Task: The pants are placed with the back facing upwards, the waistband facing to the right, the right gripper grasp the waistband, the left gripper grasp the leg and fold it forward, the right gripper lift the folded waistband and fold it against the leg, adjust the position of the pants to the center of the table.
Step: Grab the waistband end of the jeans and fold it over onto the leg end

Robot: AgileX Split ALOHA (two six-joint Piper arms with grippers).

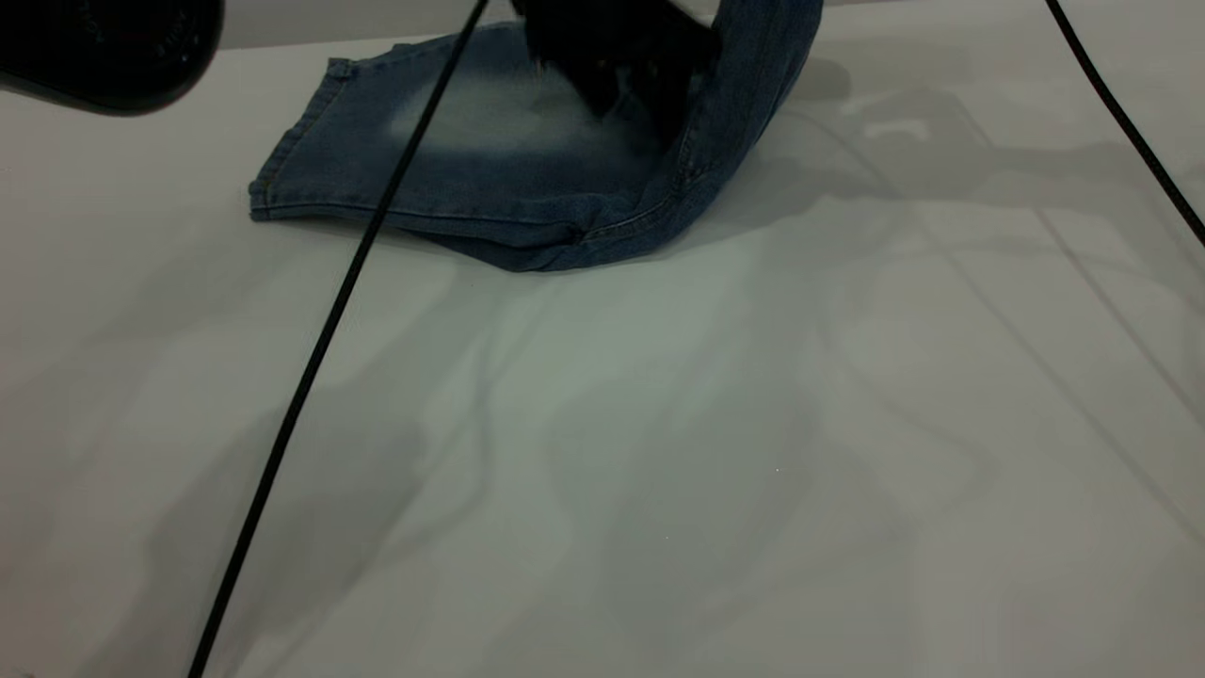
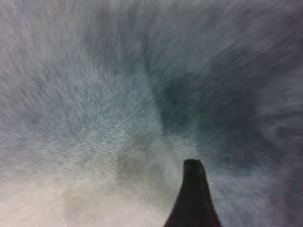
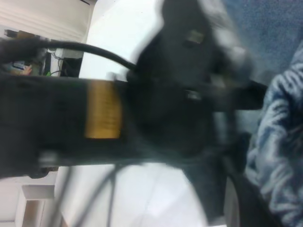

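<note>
The pants [image 1: 490, 160] lie folded at the table's [image 1: 659, 452] twelve o'clock, their waistband end [image 1: 753, 85] curled up at one o'clock, so the second fold toward the leg seems under way. A dark tool [image 1: 612, 56] presses the denim; whether it is spread or pinching cannot be told. Next the waistband must be laid flat, with two cables [image 1: 329, 320] crossing in front.

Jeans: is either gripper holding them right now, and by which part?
The jeans have their right-hand end lifted and curling over toward the legs, so something holds that end. The grip itself is cut off at the frame top; which gripper cannot be told.
</note>
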